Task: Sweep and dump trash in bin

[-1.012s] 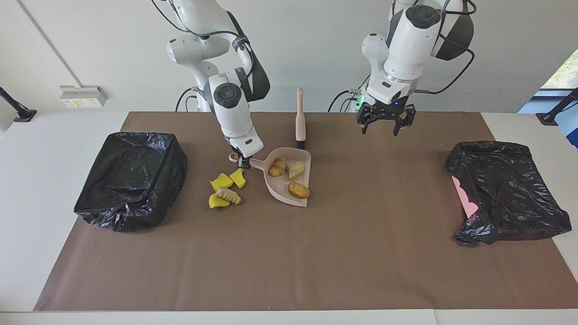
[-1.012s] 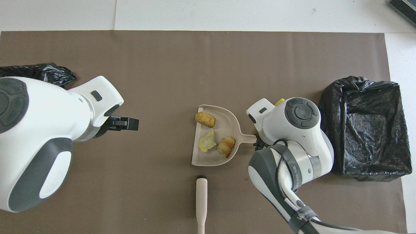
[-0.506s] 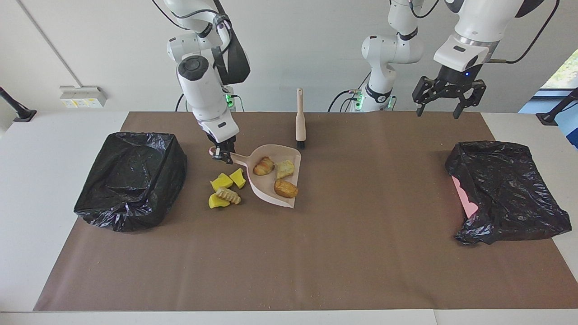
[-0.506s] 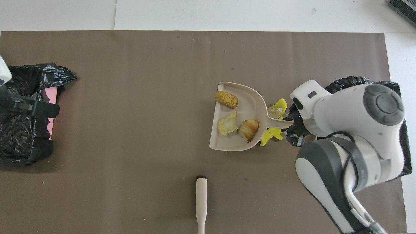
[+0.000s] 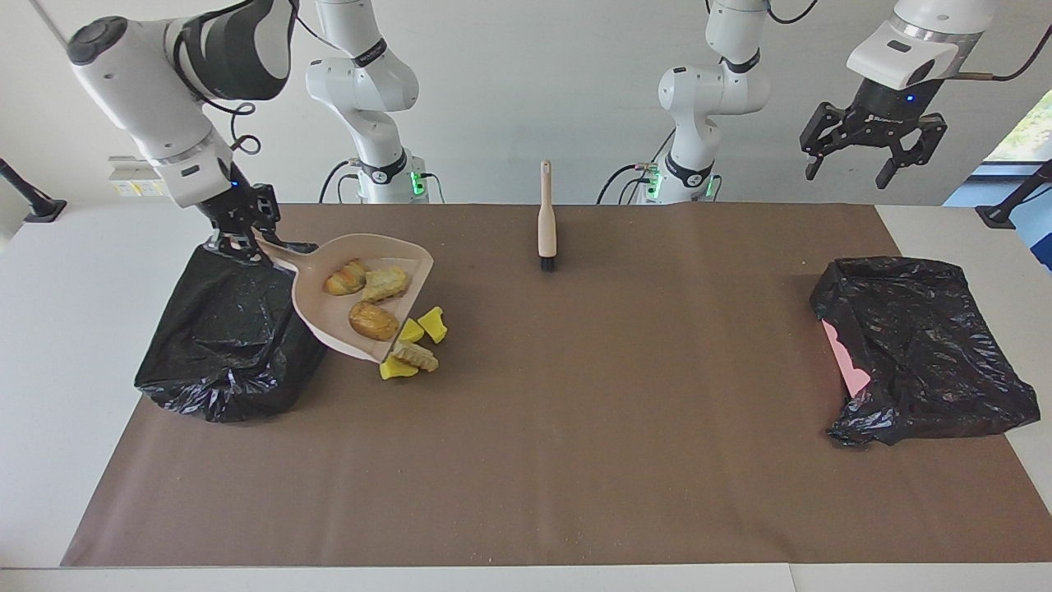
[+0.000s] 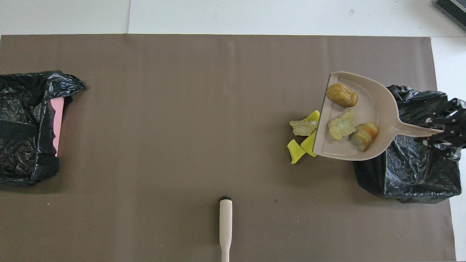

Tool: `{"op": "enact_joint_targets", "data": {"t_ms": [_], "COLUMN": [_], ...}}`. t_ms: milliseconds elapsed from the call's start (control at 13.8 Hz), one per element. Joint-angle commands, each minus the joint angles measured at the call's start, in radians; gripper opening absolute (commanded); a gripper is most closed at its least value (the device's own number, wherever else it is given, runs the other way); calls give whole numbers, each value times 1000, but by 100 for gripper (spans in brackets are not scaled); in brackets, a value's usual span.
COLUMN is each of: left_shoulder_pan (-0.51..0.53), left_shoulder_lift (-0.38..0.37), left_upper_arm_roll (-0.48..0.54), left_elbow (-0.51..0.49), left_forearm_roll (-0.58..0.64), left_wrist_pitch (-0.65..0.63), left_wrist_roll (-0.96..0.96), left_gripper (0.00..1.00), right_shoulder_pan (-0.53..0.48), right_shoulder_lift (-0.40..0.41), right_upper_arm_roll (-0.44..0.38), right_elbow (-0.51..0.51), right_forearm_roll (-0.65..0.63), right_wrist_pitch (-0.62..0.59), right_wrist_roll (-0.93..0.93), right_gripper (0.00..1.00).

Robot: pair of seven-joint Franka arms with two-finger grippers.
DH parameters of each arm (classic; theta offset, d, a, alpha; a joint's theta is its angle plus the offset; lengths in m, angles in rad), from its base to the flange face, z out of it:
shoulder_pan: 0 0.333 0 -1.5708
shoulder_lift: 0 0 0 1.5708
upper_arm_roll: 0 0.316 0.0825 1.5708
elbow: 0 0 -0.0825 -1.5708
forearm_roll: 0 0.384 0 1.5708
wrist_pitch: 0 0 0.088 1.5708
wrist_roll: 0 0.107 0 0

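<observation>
The desk (image 5: 123,230) is white, with a wide brown paper-like mat (image 5: 575,427) over it, lightly speckled with crumbs. Two bins sit at its ends, each lined with a crinkled, glossy black bag: one bin (image 5: 234,329) at the right arm's end, and another bin (image 5: 920,349) at the left arm's end with a pink wall showing through its liner.

The right gripper (image 5: 240,230) hangs over the first bin, its fingers pinching the handle of a smooth beige plastic dustpan (image 5: 362,292). The pan is lifted and held about level, its open lip high over the mat beside the bin. It carries three bread-like lumps (image 5: 366,296): a striped croissant shape, a pale ragged piece and a rounded golden-brown roll.

I would put the job at about halfway. That load looks ready to be tipped but is not yet in the bin, and the pan's body has to come over the opening first. Four pieces (image 5: 415,345) lie on the mat below the pan's lip, three yellow spongy chunks and a ridged beige one, waiting for a second sweep.

The left gripper (image 5: 871,152) waits high in the air above its own end, fingers spread and empty. The slim brush (image 5: 546,218), pale handle and dark bristles, lies untouched on the mat nearer the robots.
</observation>
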Motion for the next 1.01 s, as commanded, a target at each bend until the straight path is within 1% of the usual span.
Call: {"op": "enact_joint_targets", "data": {"t_ms": [0, 145, 217, 289, 434, 578, 651, 795, 940], "left_shoulder_pan": [11, 36, 50, 47, 49, 47, 50, 50, 50], "left_shoulder_lift": [9, 31, 44, 51, 66, 52, 48, 26, 18], "left_upper_arm_roll": [-1, 0, 2, 0, 2, -6, -6, -3, -1], "left_elbow": [29, 38, 46, 55, 76, 72, 69, 41, 34], "left_forearm_roll": [-15, -50, -58, -54, -50, -46, -46, -46, -46], "left_wrist_pitch": [-39, -67, -73, -76, -81, -73, -76, -81, -84], "left_wrist_roll": [12, 8, 8, 8, 11, 11, 8, 2, -1], "left_gripper": [100, 100, 100, 100, 100, 100, 100, 100, 100], "right_shoulder_pan": [-107, -164, -187, -196, -216, -237, -240, -247, -231], "right_shoulder_lift": [75, 130, 147, 153, 155, 155, 159, 164, 150], "right_upper_arm_roll": [9, 9, 9, 9, 9, 8, 8, 8, 11], "right_elbow": [140, 243, 276, 282, 281, 273, 265, 224, 177], "right_forearm_roll": [5, -89, -131, -163, -244, -295, -311, -375, -444], "right_wrist_pitch": [-99, -144, -147, -140, -108, -25, -11, 58, 87], "right_wrist_roll": [-76, -112, -145, -184, -244, -306, -340, -418, -483], "right_gripper": [0, 0, 0, 0, 0, 0, 0, 0, 0]}}
